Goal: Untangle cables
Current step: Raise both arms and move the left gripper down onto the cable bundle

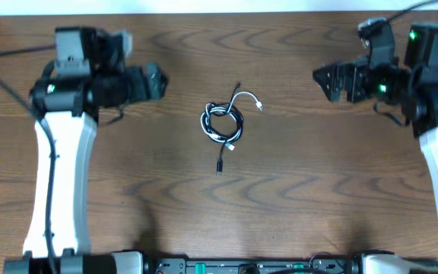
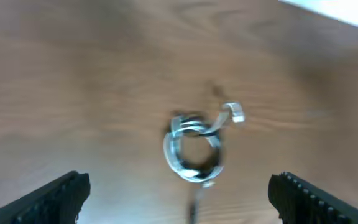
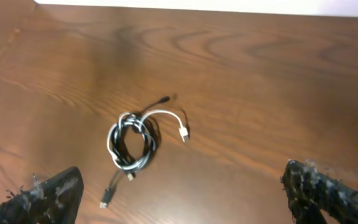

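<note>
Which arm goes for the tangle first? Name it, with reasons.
Left. The left gripper sits nearer the cables overhead, and its wrist view centres them between open jaws; the right gripper is farther, with them off-centre in its view.

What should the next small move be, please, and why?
Probably lower the open left end effector toward the coil of cables: the white cable is tangled with the black cable there, nearer the left gripper, with nothing gripped yet.
</note>
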Controlling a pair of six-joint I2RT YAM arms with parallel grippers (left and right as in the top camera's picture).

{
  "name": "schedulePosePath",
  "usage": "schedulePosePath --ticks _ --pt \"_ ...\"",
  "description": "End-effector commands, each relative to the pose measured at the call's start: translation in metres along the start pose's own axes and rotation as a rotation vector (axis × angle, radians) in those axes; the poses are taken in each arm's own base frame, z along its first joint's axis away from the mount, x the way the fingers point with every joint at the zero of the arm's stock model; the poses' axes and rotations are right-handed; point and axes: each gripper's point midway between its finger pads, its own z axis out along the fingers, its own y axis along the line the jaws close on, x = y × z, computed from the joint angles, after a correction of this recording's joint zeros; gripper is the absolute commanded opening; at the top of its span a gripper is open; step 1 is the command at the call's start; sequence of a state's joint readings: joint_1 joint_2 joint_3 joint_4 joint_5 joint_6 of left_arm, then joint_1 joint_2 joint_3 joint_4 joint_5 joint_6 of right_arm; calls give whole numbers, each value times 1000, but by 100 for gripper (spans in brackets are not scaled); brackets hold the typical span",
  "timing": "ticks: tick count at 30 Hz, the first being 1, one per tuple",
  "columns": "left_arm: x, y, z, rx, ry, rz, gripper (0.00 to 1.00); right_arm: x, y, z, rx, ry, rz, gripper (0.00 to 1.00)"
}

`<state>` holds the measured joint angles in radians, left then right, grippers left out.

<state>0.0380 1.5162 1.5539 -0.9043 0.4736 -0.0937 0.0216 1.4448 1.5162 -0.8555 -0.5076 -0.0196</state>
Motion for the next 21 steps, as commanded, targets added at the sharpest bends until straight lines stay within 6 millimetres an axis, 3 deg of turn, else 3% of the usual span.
schedulePosePath --ticks 1,4,5,6,7,11,14,15,16,21 --pt "-1 -42 14 266 58 -20 97 1 3 13 -65 32 35 99" --pt "-1 -38 39 267 88 -20 97 5 1 23 -79 56 86 99" --pt "1 -36 49 254 105 -21 96 6 -1 25 -76 62 89 95" --pt "8 -34 72 226 145 -15 90 8 -9 29 -41 72 99 85" --pt "13 -31 84 193 168 -19 89 11 -16 31 -5 82 129 83" --pt "34 -8 128 -88 218 -79 84 18 -29 32 70 105 206 82" --pt "47 1 159 -258 213 -130 68 21 -32 32 91 115 211 83" --pt "52 6 167 -312 209 -174 57 22 -32 32 91 119 212 83" --pt "58 11 174 -365 207 -226 51 23 -33 31 95 123 214 83" --pt "91 25 192 -490 272 -346 47 28 -37 30 122 141 221 83"
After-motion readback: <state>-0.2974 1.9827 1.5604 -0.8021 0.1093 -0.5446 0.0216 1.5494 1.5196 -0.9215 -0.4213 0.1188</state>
